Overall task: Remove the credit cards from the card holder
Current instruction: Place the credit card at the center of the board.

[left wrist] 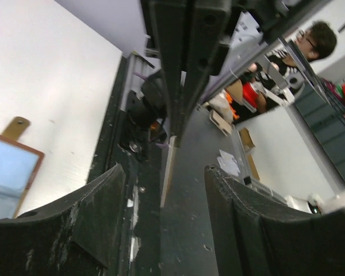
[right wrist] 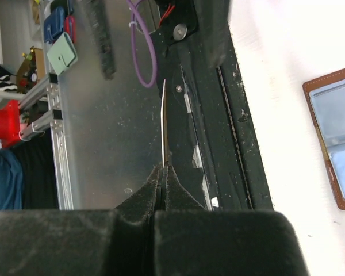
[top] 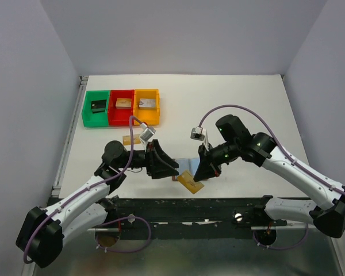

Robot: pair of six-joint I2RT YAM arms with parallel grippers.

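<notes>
Top view: the holder [top: 187, 164] is lying open on the table [top: 241, 103] at lower centre, pale blue pockets up, between the two grippers. The left gripper [top: 171, 167] is sitting just left of it, pointing right. The right gripper [top: 201, 175] is sitting just right of it, and a tan-gold card [top: 190, 183] is sticking out from its tip toward the lower left, near the table's near edge. A second card [top: 131, 140], also tan-gold, is lying left of centre, below the bins. The green bin [top: 87, 109], red bin [top: 114, 112] and orange bin [top: 155, 112] are standing in a row at upper left, each holding a small block.

Left wrist view: the left gripper [left wrist: 164, 218] is standing spread, with the held card's edge between its fingers [left wrist: 92, 224]. The holder [left wrist: 6, 172] is showing at the left edge: a blue pocket with a brown border, and a tab [left wrist: 16, 126] above it. It is lying apart from the fingers.

Right wrist view: the right gripper [right wrist: 163, 172] is pressing its fingers [right wrist: 178, 195] together on the card [right wrist: 164, 126], which is showing edge-on as a thin pale line running up the frame. The holder [right wrist: 333, 144] is lying open at the right edge, apart from the gripper.
</notes>
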